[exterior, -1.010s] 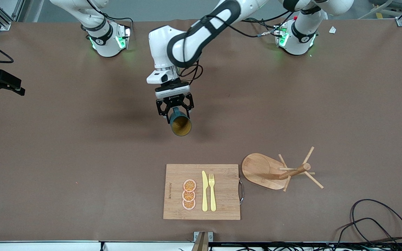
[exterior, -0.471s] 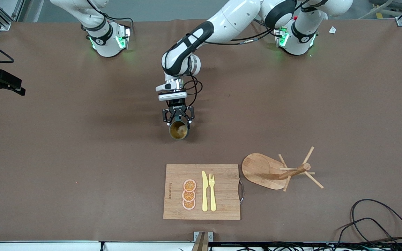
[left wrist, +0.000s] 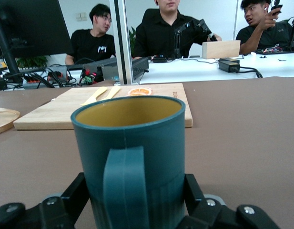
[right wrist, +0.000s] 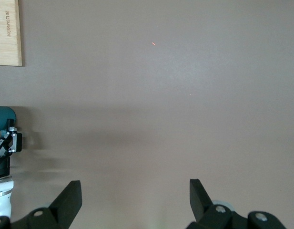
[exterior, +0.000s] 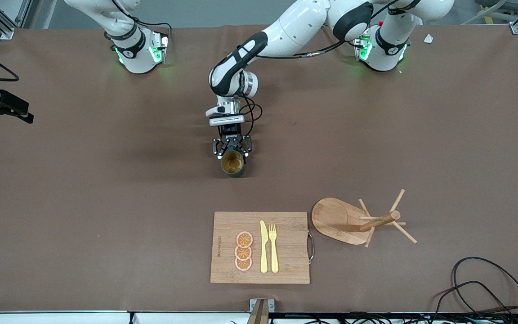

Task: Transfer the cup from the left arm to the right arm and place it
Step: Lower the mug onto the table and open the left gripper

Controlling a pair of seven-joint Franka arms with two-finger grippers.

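Observation:
The cup (exterior: 232, 163) is a dark teal mug with a yellow-brown inside, upright, at the middle of the table. My left gripper (exterior: 232, 153) is shut on its lower sides and holds it very low; I cannot tell whether it touches the table. In the left wrist view the cup (left wrist: 132, 143) fills the space between the fingers (left wrist: 73, 198), handle toward the camera. My right gripper (right wrist: 135, 191) is open and empty, high over bare table, and at the left edge of the front view. Its view shows the cup (right wrist: 3, 117) at one edge.
A wooden cutting board (exterior: 227, 225) with orange slices (exterior: 243, 251), a yellow knife (exterior: 263, 246) and fork (exterior: 273, 247) lies nearer the front camera than the cup. A wooden peg rack (exterior: 358, 221) stands beside it, toward the left arm's end. Cables (exterior: 479, 288) lie at the near corner.
My left arm has stretched out and lowered the cup toward the table. The cup has turned from tilted to upright. The right gripper's view has no earlier frame.

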